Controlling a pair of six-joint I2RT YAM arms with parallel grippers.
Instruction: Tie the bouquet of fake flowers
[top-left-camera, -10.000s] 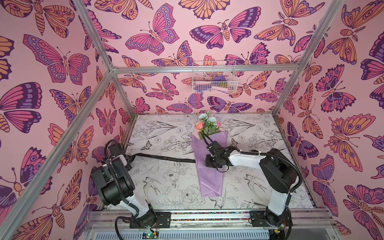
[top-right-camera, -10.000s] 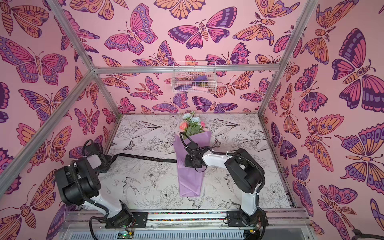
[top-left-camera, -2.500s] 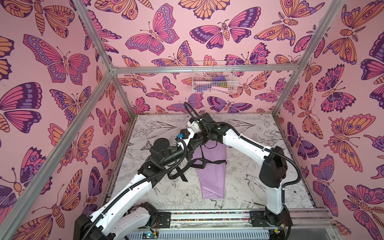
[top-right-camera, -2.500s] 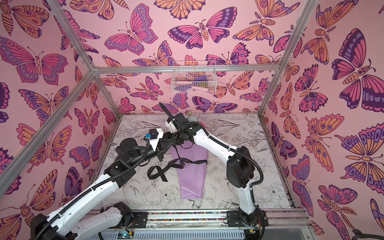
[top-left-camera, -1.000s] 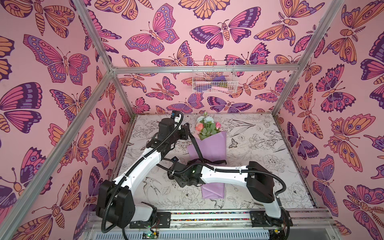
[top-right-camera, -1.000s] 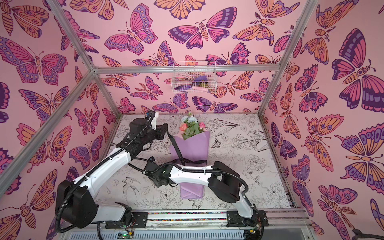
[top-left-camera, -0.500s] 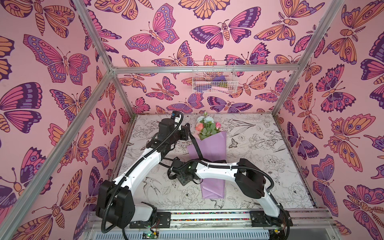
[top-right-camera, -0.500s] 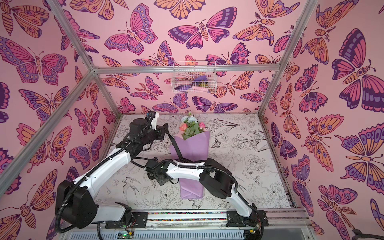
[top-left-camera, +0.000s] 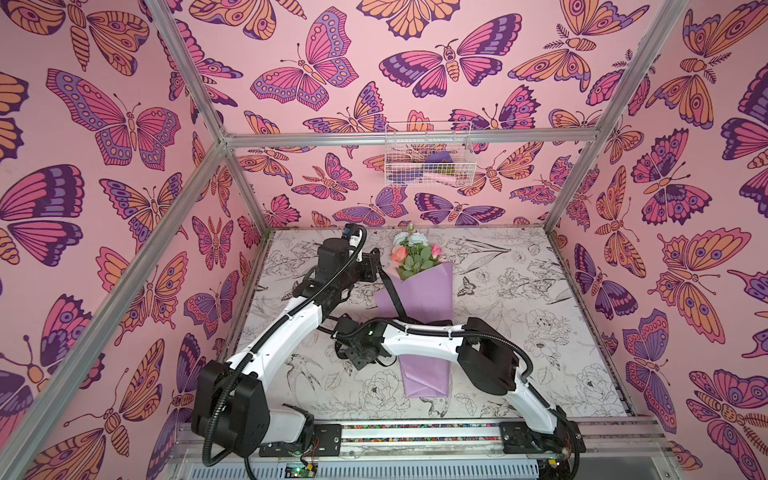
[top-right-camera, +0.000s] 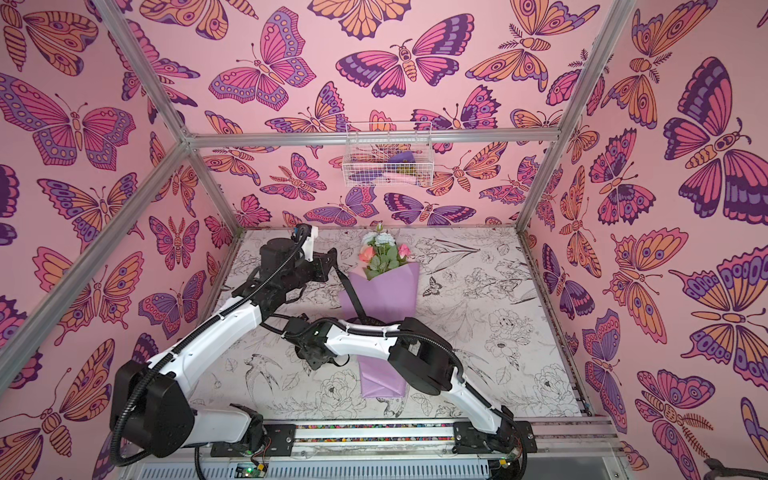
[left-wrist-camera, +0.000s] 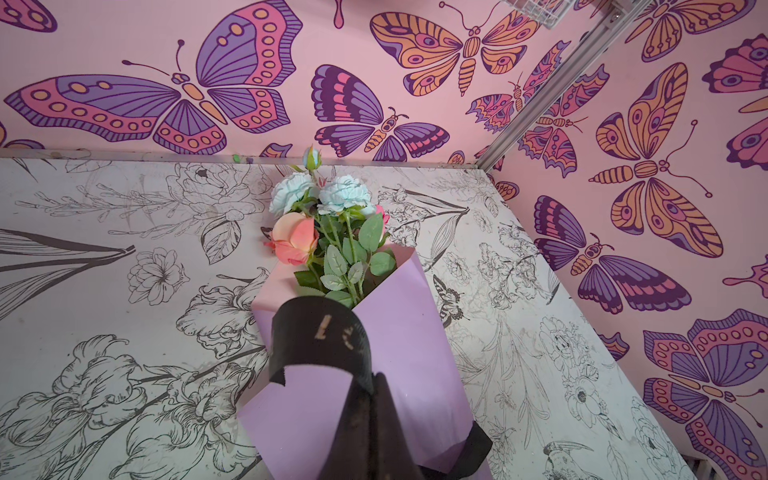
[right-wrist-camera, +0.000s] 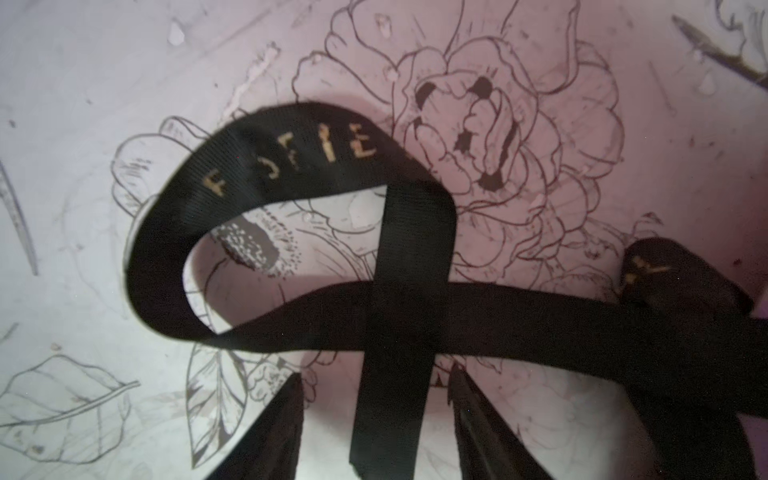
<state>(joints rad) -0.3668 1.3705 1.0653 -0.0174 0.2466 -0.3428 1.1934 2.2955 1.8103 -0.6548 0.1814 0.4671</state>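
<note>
Top views, both: the bouquet of fake flowers (top-left-camera: 420, 299) (top-right-camera: 384, 297) lies flat in the middle of the table (top-left-camera: 519, 332). Its blooms point to 12 o'clock and the folded tail of the lilac paper to 6 o'clock. Coral and pale blue-white blooms and green leaves stick out of the paper's open mouth.

A black ribbon (top-left-camera: 390, 293) with pale lettering runs from the left gripper (top-left-camera: 376, 268) down along the paper's 9 o'clock edge. There it meets a band crossing the wrap at its waist. The right forearm hides part of that band.

The left gripper sits just beside the blooms, at their 9 o'clock. In the left wrist view its fingers (left-wrist-camera: 361, 436) are pressed together with the ribbon (left-wrist-camera: 316, 336) pinched at the tips. The ribbon curls out over the paper.

The right gripper (top-left-camera: 358, 362) is at 9 o'clock of the wrap's lower half, near the paper but apart from it. In the right wrist view its fingers (right-wrist-camera: 274, 428) stand apart. A loose ribbon strand (right-wrist-camera: 390, 399) runs between them and touches neither. Past the tips the ribbon makes a loop on the table and crosses itself. Which strand lies on top, I cannot tell.

A wire basket (top-left-camera: 428, 156) hangs on the back wall, at 12 o'clock.
</note>
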